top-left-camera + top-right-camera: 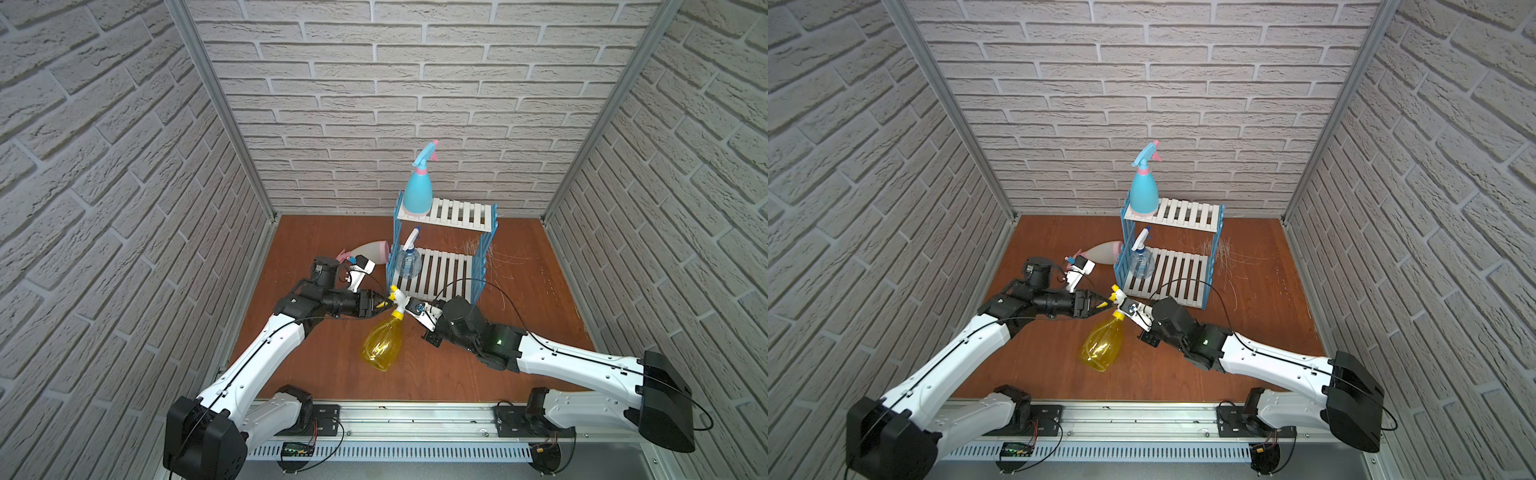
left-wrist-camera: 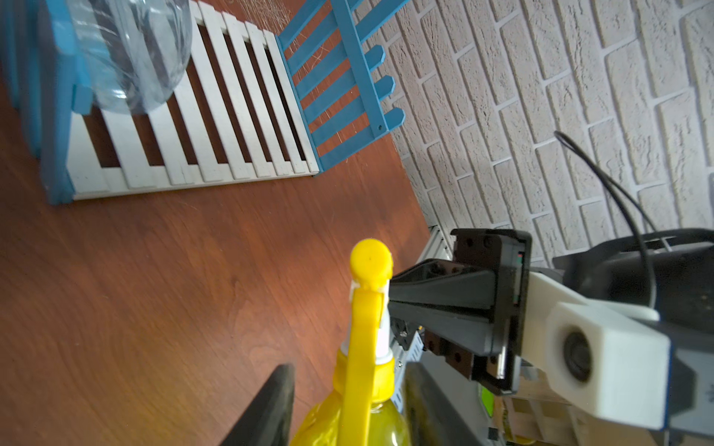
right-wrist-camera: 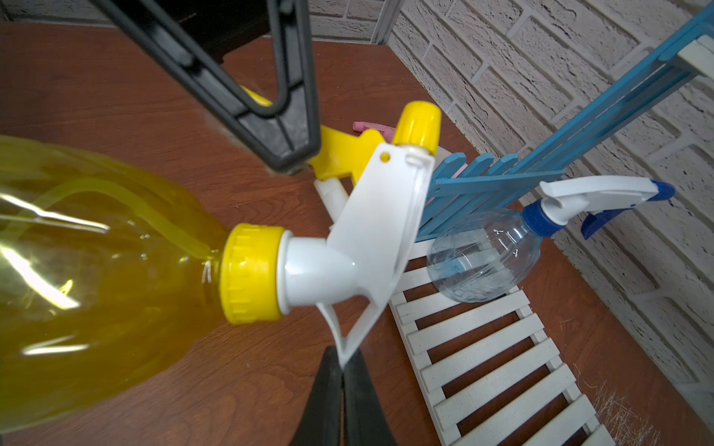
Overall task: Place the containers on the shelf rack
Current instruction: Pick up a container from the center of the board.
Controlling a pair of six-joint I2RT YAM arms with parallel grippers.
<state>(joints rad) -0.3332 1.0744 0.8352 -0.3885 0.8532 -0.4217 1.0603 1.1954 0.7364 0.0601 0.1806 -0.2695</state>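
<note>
On the wooden table (image 1: 519, 332) in front of the shelf rack (image 1: 461, 212), the yellow bottle (image 1: 382, 343) is held tilted between two arms, its spray head (image 3: 371, 231) toward the lower shelf and its body slanting down toward the robot's side; whether its base touches the wood cannot be told. The right gripper (image 3: 343, 361) is pressed together on the thin white tab under the spray head, a hold that looks fit for steadying rather than carrying. The left gripper (image 2: 349, 368) straddles the yellow trigger, one finger against the plastic and a sliver of table showing past the other, so whether it has a grip cannot be told; the stouter trigger seems the reason for a handover. Two containers stand upright at the rack's left end, the light-blue bottle (image 1: 417, 195) on the top shelf and the clear bottle (image 1: 408, 264) below it, leaving free slats to their right. The cream-pink bottle (image 1: 372, 252) lies on its side on the table, just beside the rack's left frame, not yet shelved.
</note>
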